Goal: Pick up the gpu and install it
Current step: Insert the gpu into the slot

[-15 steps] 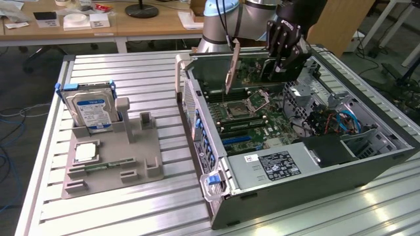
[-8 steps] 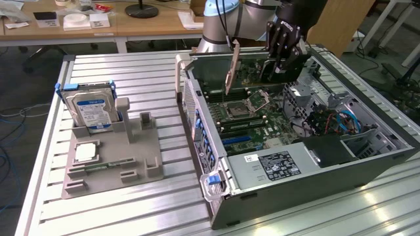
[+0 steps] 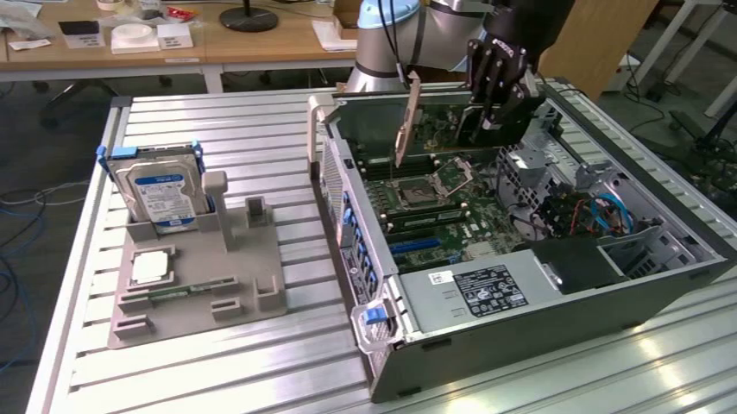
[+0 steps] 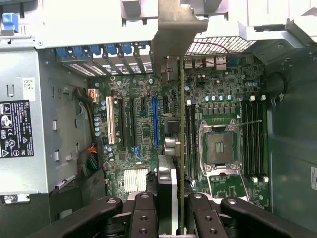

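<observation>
Closest to the wrist camera, the black fingers [image 4: 198,218] of the pincer [image 4: 181,215] are pinching the gpu [image 4: 182,148]. The card is seen edge-on as a thin line running away over the motherboard [image 4: 138,148], with its silver end bracket [image 4: 173,39] towards the slotted back wall of the case. Held on edge like this, it can probably go straight down into a slot. Its line lies between the long blue slot [image 4: 155,121] and the CPU socket [image 4: 220,148]. At the exterior view's left, a grey holder [image 3: 248,285] on the slatted counter [image 3: 230,371] props a hard drive [image 3: 161,194] upright. It keeps a processor chip [image 3: 150,267] and a memory stick [image 3: 173,295] in pockets of their own, likely so that each part waits at a known spot. To the right the open computer case [image 3: 519,354] lies on its side with the board facing up, which leaves room to reach in from above; the power supply [image 3: 484,289] fills its near end. Over the far part of the board the arm [image 3: 398,43] reaches in from the far side, its wrist turned so that the pincer points straight down. The gpu hangs from it just above the board and looks not yet seated.
</observation>
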You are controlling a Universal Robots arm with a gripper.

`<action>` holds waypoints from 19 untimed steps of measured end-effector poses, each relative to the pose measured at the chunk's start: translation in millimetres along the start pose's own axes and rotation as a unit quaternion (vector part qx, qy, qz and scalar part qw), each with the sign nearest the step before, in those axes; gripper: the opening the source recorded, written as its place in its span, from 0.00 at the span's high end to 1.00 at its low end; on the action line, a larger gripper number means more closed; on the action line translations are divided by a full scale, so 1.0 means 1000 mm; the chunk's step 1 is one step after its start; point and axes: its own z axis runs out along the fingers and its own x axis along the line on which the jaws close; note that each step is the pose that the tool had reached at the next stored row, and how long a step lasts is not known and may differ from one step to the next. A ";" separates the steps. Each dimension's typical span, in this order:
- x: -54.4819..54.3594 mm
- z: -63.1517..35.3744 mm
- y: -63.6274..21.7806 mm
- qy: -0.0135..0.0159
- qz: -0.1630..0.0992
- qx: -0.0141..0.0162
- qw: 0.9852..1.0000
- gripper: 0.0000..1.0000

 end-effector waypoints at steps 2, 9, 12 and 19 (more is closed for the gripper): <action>0.000 0.0005 0.0000 0.000 0.000 0.000 1.000 0.72; 0.000 0.0023 -0.0001 0.000 0.000 0.000 1.000 0.72; 0.000 0.0032 -0.0001 0.000 0.000 0.000 1.000 0.72; 0.000 0.0055 -0.0002 0.000 0.000 0.000 1.000 0.72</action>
